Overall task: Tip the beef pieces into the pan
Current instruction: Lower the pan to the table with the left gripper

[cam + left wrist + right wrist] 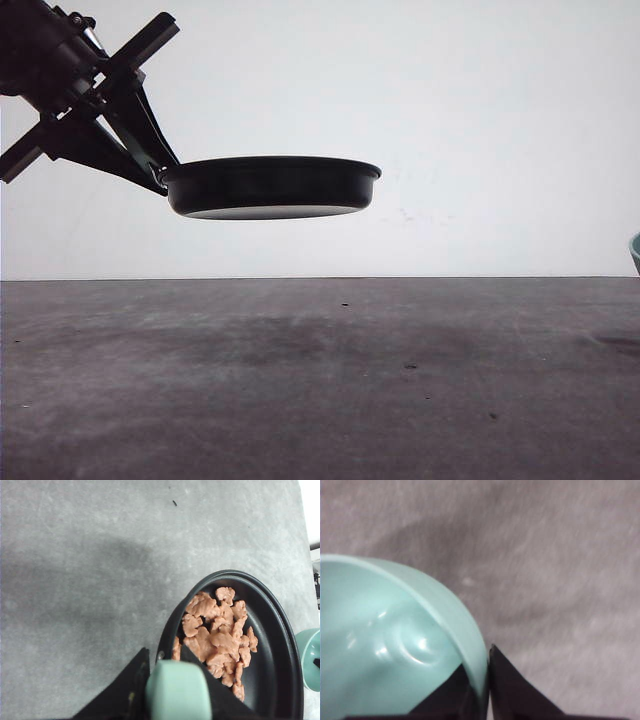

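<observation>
pan (280,645) – round, black, rolled rim | beef pieces (217,635) – knobbly reddish-brown chunks

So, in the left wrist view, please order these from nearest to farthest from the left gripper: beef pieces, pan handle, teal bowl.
From the left gripper:
1. Pan handle, clamped between the fingers.
2. Beef pieces, inside the pan.
3. Teal bowl, beyond the pan's far rim.
</observation>
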`<state>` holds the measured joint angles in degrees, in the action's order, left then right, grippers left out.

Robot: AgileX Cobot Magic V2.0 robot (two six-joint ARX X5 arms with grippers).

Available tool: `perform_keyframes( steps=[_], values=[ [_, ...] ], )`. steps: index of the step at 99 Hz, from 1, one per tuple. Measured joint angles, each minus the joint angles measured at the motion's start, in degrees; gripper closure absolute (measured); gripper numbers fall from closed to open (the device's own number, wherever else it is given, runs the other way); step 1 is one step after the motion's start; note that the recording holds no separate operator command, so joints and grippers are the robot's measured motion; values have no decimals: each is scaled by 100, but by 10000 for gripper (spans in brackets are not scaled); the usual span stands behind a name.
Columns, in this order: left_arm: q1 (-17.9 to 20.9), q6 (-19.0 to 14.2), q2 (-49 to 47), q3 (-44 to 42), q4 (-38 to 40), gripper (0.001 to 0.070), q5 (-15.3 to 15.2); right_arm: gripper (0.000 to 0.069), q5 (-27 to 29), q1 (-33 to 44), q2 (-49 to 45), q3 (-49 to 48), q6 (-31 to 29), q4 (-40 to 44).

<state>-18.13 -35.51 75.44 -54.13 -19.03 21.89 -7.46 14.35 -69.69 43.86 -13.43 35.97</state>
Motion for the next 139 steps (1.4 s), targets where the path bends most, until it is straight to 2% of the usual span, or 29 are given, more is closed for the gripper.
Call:
perform_keyframes(
  steps=[26, 54, 57, 61, 72, 77, 85, 98, 106, 112, 116, 121, 131, 139],
  values=[
    [0, 13, -13, 0, 9, 655, -4, 675, 0, 107, -660, -20, 122, 13],
    [0, 13, -13, 0, 9, 655, -17, 658, -155, 127, -962, 24, 125, -42],
    [0, 13, -13, 0, 9, 655, -33, 632, -155, 122, -964, 22, 138, -11],
    [0, 15, -13, 0, 13, 655, -55, 558, -162, 107, -973, 0, 155, 57],
    [2, 59, -13, 0, 22, 655, -92, 238, -197, 92, -896, -39, 138, 105],
    [0, 111, -13, 0, 37, 655, -118, 135, -197, 94, -761, -37, 116, 98],
    [0, 179, -13, 0, 81, 655, -212, 67, -197, 98, -481, 68, 98, 133],
    [0, 275, -13, -2, 149, 655, -404, 45, -205, 96, 37, 627, 7, 295],
    [0, 356, -13, -2, 151, 655, -616, 51, -350, 59, 444, 1110, -68, 400],
    [2, 496, -13, -2, 160, 655, -881, 106, -562, -24, 772, 1491, -146, 431],
    [17, 623, -13, 0, 153, 655, -1040, 177, -721, -120, 994, 1749, -181, 435],
    [52, 769, -11, 0, 157, 655, -1152, 297, -887, -262, 1274, 2068, -208, 422],
    [166, 938, 96, -4, 271, 655, -1165, 562, -992, -597, 1836, 2601, -205, 284],
    [254, 992, 330, -15, 321, 655, -1167, 653, -1051, -903, 2240, 2883, -208, 59]
  ],
)
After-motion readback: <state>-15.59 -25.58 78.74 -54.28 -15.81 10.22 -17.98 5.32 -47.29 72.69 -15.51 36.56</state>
